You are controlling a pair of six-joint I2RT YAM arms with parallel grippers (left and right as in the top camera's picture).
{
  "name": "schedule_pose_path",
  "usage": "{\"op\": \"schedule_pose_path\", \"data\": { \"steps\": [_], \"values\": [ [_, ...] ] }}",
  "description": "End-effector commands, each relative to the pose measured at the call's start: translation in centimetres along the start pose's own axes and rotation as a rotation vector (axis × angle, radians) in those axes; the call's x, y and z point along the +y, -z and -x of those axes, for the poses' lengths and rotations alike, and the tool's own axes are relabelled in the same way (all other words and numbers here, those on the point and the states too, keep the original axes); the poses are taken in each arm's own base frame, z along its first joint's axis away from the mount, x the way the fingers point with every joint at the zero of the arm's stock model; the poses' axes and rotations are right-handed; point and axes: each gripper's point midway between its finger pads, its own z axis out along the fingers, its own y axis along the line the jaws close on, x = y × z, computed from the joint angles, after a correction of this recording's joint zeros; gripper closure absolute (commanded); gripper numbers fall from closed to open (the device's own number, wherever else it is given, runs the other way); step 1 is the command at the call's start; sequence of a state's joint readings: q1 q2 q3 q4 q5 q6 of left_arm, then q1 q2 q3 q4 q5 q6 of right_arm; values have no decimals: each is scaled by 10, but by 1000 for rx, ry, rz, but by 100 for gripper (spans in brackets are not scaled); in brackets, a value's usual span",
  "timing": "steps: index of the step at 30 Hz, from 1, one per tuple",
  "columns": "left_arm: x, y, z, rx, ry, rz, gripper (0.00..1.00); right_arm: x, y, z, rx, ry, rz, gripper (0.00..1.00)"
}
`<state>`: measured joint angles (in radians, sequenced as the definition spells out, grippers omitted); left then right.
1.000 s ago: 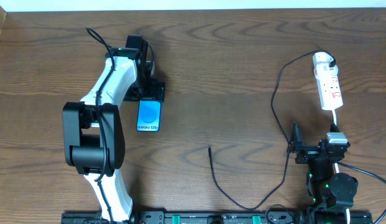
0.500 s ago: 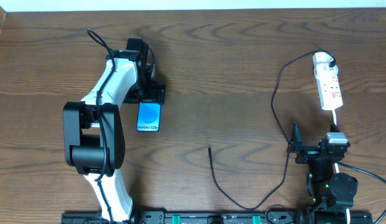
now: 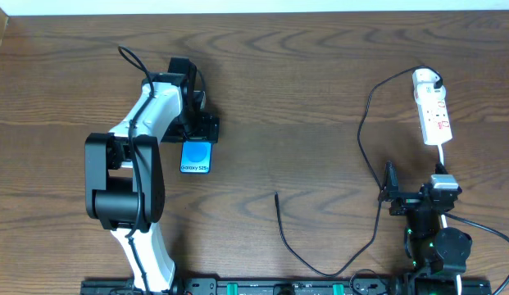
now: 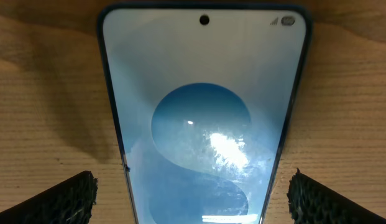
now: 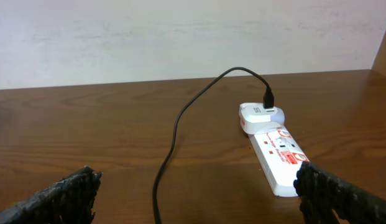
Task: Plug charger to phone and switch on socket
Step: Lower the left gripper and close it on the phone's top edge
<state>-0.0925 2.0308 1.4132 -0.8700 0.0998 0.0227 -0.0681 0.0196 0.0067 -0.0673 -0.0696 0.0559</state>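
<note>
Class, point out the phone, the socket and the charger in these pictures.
phone [image 3: 197,156]: overhead, middle of its blue screen.
socket [image 5: 276,155]: right wrist, top face of the strip.
charger [image 5: 175,123]: right wrist, mid-length of black cable.

Bare tabletop [image 3: 303,90] between phone [image 3: 196,156] and socket [image 3: 433,111], only the charger [image 3: 360,131] loop across the way.

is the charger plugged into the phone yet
No, the charger's free tip lies on the table, well apart from the phone.
</note>
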Motion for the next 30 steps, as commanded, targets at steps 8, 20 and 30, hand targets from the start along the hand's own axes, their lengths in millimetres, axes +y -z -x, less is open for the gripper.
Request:
{"op": "schedule_pose_path", "data": {
  "steps": [8,20,30],
  "values": [
    [-1,-2,6,-26,8,-6,2,-2,0,-2,6,12,-9,1],
    [-2,-14,-2,-12,3,-4,2,-2,0,-2,6,12,-9,1],
    [0,-19,-3,-15,3,3,2,-2,0,-2,6,12,-9,1]
  ]
}}
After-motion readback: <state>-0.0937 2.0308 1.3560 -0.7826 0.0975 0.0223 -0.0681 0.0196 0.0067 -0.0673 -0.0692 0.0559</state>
